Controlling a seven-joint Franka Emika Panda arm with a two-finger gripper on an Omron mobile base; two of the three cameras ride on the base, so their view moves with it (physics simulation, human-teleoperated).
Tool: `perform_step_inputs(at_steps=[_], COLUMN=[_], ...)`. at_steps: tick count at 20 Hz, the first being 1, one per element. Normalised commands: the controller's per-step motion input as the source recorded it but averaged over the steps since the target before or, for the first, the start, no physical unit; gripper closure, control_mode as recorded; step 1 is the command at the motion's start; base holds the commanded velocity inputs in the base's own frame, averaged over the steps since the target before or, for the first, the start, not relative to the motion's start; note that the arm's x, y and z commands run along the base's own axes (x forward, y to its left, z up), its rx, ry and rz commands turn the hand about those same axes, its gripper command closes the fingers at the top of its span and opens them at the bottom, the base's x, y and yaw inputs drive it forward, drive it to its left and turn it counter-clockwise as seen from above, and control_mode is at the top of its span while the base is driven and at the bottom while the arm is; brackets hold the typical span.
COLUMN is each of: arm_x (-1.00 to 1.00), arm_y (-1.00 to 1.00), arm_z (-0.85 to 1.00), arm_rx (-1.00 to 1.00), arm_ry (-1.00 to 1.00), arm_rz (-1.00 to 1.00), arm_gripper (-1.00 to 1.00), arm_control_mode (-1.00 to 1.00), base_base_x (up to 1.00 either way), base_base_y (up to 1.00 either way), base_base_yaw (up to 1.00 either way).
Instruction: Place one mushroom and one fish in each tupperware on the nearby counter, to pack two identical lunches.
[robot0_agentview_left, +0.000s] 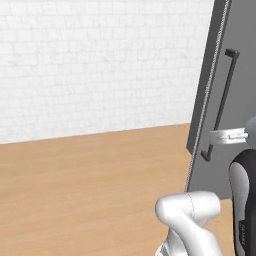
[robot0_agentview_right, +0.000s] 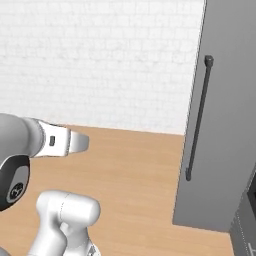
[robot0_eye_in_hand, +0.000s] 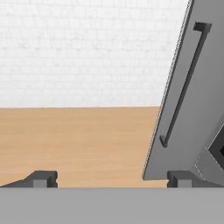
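My gripper (robot0_eye_in_hand: 109, 178) is spread wide with nothing between its fingers, facing a grey door (robot0_eye_in_hand: 192, 100) with a dark handle (robot0_eye_in_hand: 183, 83) above the wooden floor (robot0_eye_in_hand: 74, 140).

The white, glossy, rounded robot arm (robot0_agentview_left: 192, 220) has dark grey joint sections. A small dark marking sits on the pale wrist link (robot0_agentview_right: 55, 141). The gripper (robot0_eye_in_hand: 109, 179) has small dark blocky finger tips (robot0_eye_in_hand: 41, 178).

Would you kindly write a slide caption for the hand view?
Open gripper facing a grey door with a long dark handle, above a light wooden floor and before a white brick wall.
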Motion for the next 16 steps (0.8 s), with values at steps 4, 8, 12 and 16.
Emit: perform_step_inputs(at_steps=[4,8,12,16], arm_x=[0.0,0.0,0.0,0.0], arm_y=[0.0,0.0,0.0,0.0], arm_z=[0.0,0.0,0.0,0.0], arm_rx=[0.0,0.0,0.0,0.0], arm_ry=[0.0,0.0,0.0,0.0], arm_rz=[0.0,0.0,0.0,0.0], arm_gripper=[-1.0,-1.0,-1.0,-1.0], arm_control_mode=[1.0,1.0,1.0,1.0], base_base_x=[1.0,1.0,1.0,1.0], base_base_y=[0.0,0.06,0.92,1.0], base_base_yaw=[0.48,0.59,0.1,-0.04])
